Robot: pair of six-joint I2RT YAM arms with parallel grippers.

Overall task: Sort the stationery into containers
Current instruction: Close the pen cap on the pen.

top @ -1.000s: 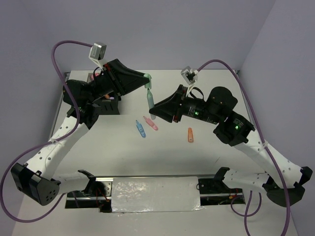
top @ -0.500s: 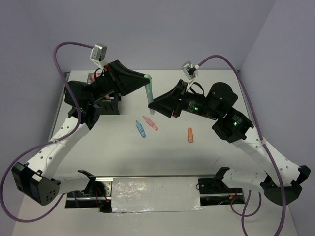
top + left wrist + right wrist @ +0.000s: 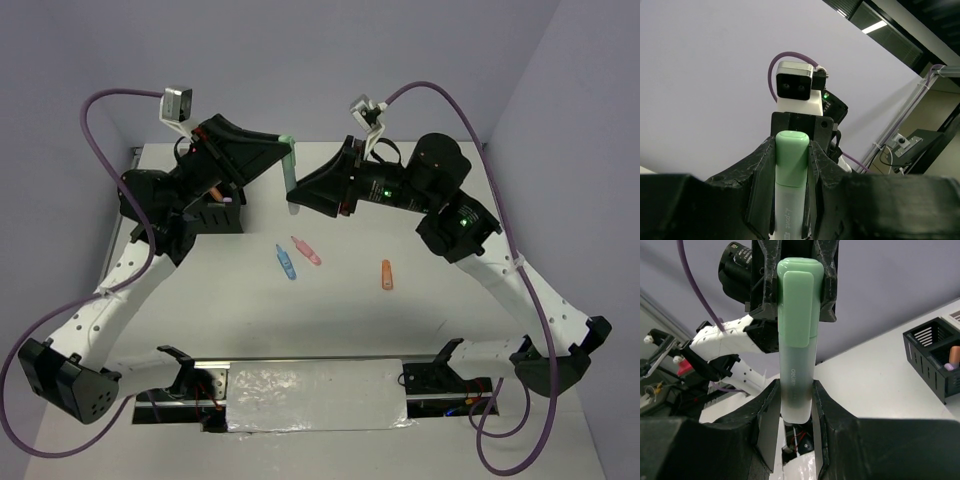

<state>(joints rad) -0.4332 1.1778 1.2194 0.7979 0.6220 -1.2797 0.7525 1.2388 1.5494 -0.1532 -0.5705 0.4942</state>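
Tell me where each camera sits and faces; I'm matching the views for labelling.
Top external: above and behind the bases, looking down on the table; both arms show, left hand and right hand both on the mint marker.
Left wrist: on the left arm, facing along the marker toward the right wrist's camera; own fingers show.
Right wrist: faces the left hand; own fingers show.
Shared: all see the marker.

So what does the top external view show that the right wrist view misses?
Only top external: a short blue marker, a pink marker and an orange marker lying on the white table. Only right wrist: dark lettering on the barrel of the mint green plastic marker. Both: that marker clamped between left gripper and right gripper, and the black slatted organizer.
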